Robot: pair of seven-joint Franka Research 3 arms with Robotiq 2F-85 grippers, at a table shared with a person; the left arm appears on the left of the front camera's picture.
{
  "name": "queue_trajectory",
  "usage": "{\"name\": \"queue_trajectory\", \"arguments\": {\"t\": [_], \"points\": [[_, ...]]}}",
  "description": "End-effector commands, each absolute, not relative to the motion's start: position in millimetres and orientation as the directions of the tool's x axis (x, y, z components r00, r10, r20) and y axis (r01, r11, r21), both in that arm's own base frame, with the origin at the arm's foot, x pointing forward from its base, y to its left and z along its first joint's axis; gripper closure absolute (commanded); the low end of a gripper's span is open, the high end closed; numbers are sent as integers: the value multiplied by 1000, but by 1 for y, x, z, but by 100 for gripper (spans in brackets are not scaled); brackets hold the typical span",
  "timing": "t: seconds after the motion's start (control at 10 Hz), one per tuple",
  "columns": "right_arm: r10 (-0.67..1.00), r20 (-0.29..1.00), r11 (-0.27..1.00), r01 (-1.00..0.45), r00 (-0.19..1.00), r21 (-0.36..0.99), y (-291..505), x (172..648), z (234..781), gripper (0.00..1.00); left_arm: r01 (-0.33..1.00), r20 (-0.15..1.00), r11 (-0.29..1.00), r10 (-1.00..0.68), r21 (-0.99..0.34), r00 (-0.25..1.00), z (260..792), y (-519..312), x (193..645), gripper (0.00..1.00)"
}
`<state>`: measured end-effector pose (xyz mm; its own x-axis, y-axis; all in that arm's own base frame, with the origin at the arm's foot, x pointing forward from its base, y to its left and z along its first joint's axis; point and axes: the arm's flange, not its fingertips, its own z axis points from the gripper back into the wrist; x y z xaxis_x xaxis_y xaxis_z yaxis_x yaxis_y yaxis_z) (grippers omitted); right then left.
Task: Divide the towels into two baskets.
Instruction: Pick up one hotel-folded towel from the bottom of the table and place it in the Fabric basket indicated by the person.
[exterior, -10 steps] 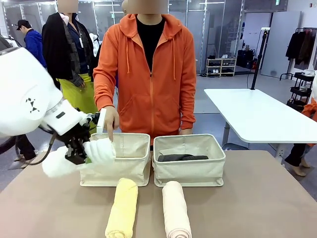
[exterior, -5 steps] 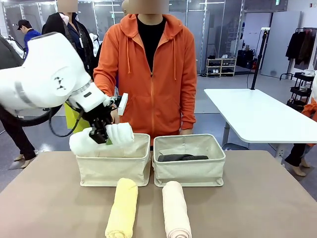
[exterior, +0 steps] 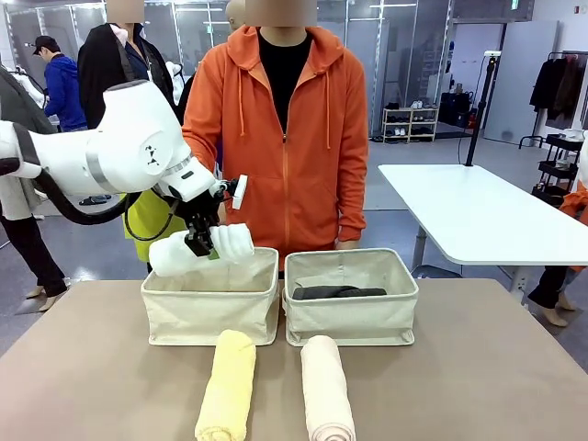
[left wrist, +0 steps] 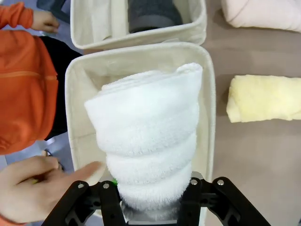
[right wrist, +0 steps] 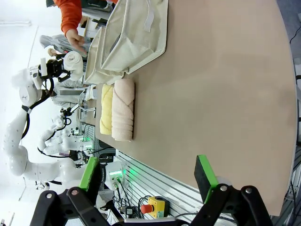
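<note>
A tan counter (exterior: 478,367) spans the front view, bare and roomy to the left and right of the things on it. Behind its far edge stands a person (exterior: 285,138) in an orange hoodie, lower body hidden by the counter and baskets.

Two cream canvas baskets sit side by side at the far middle with a narrow gap between them. The left basket (exterior: 209,317) has part of its back rim hidden by the robot's left hand (exterior: 204,244). This left hand is clamped around the middle of the white towel (exterior: 175,255), which is held above the basket's opening. The towel's long axis runs roughly left to right, its right end slightly higher. The person's hand (left wrist: 42,193) is just beside the towel, blurred in the left wrist view.

In the right basket (exterior: 354,322) lies the dark grey towel (exterior: 335,292), lengthwise left to right, mostly hidden by the front wall.

The yellow towel (exterior: 227,386) and pink-beige towel (exterior: 326,390) lie on the counter in front of the baskets, parallel and apart. Their long axes point at the baskets, and the picture's bottom edge cuts off their near ends.

The right hand (right wrist: 146,175) hangs near the counter's edge, well apart from the towels, green pads wide apart.
</note>
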<state>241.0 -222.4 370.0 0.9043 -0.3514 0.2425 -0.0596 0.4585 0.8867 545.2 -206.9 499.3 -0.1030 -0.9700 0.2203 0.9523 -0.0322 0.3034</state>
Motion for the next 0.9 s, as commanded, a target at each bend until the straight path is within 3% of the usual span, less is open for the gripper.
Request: {"name": "queue_trajectory", "arguments": {"t": [0.0,0.8], "points": [[-339,248,460,-70,908,885,-221,238,373,0,967,248,-14,-966,254,-79,491,-209,574,63],[-339,248,460,-70,908,885,-221,238,373,0,992,301,61,-953,106,27,449,-213,624,63]]}}
